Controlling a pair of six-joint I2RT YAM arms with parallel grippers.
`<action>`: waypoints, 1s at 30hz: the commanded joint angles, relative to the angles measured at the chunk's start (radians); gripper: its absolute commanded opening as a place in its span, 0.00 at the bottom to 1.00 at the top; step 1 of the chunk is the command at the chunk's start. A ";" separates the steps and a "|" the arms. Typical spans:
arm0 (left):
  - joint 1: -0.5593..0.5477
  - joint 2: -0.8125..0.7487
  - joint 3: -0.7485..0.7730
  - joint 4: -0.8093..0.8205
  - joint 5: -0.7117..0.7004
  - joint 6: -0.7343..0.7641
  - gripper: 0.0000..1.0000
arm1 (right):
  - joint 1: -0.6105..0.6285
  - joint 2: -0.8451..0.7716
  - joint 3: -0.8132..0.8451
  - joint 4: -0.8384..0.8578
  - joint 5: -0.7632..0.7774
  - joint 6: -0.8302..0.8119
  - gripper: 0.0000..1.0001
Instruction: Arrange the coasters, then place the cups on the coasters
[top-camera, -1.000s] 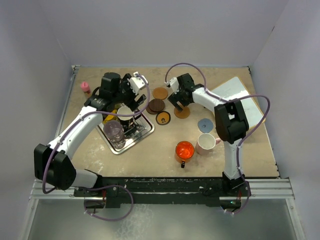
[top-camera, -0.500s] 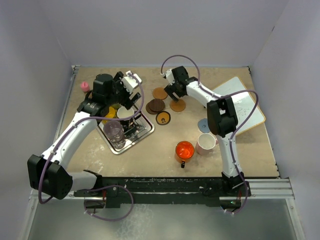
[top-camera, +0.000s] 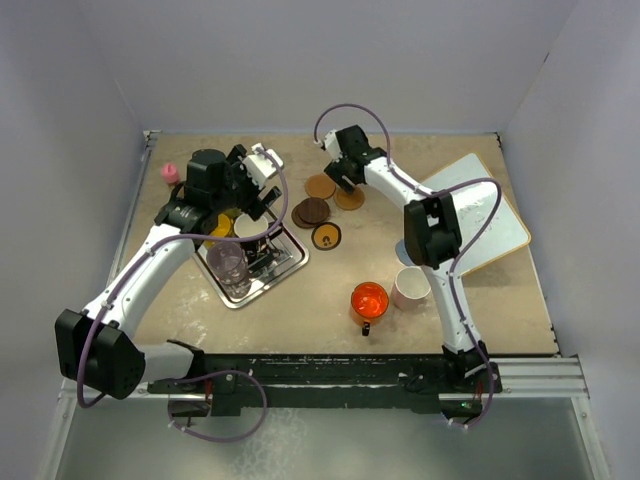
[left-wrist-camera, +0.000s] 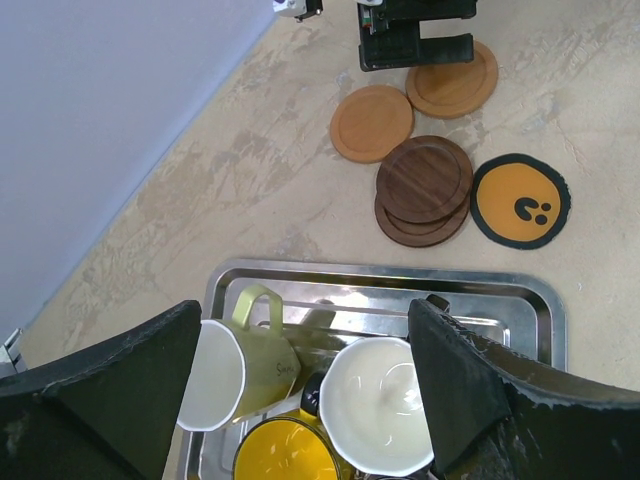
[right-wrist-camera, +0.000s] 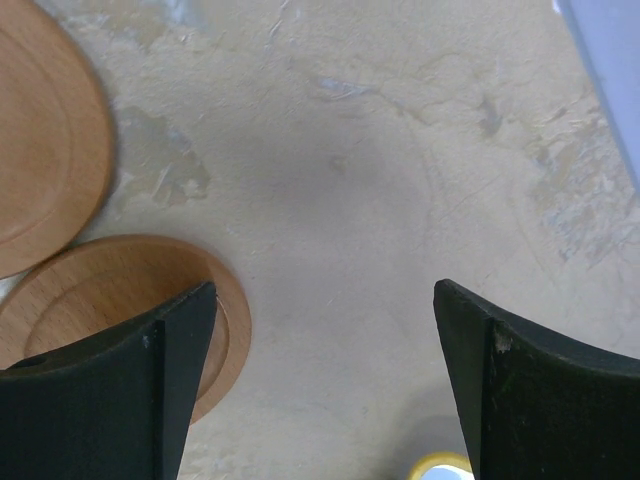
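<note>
Beige stone-patterned table (top-camera: 300, 320) carries all items in the top external view. Left gripper (top-camera: 245, 203) hangs over the silver tray (top-camera: 290, 262), on which the clear glass mug (top-camera: 228, 265) and the black mug with white inside (top-camera: 248, 226) stand. Right gripper (top-camera: 346, 180) is at the far middle of the table, over the coaster group: first tan coaster (top-camera: 320, 186), second tan coaster (top-camera: 351, 200), dark brown coasters (top-camera: 312, 210) overlapping each other, and black-rimmed orange coaster (top-camera: 326, 236), all just beside one another to the right of the tray. Red-orange mug (top-camera: 368, 300) and pink mug (top-camera: 410, 287) stand side by side near the front edge, well apart from that group. Left wrist view: the left gripper (left-wrist-camera: 300, 310) is spread wide with nothing gripped; below it, in the tray (left-wrist-camera: 400, 272), the cream-green mug (left-wrist-camera: 255, 350), the yellow mug (left-wrist-camera: 285, 455) and the black mug with white inside (left-wrist-camera: 380, 405) sit close together. Beyond the tray, the right gripper (left-wrist-camera: 415, 50) overlaps the second tan coaster (left-wrist-camera: 455, 85). Right wrist view: the right gripper (right-wrist-camera: 322, 290) is spread wide and holds nothing; bare table (right-wrist-camera: 350, 180) lies between its fingers, a tan coaster (right-wrist-camera: 110, 300) runs under the finger (right-wrist-camera: 110, 390) on the view's left side, and a further tan coaster (right-wrist-camera: 45, 150) lies just beside it
</note>
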 joint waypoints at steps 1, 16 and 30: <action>0.011 -0.032 0.005 0.040 0.003 0.014 0.81 | -0.004 0.069 0.051 -0.028 0.067 -0.056 0.91; 0.011 -0.030 -0.001 0.048 -0.002 0.027 0.82 | -0.004 0.072 0.035 0.003 0.161 -0.150 0.91; 0.011 -0.025 0.000 0.052 -0.004 0.023 0.82 | -0.016 0.029 -0.011 -0.012 0.168 -0.185 0.91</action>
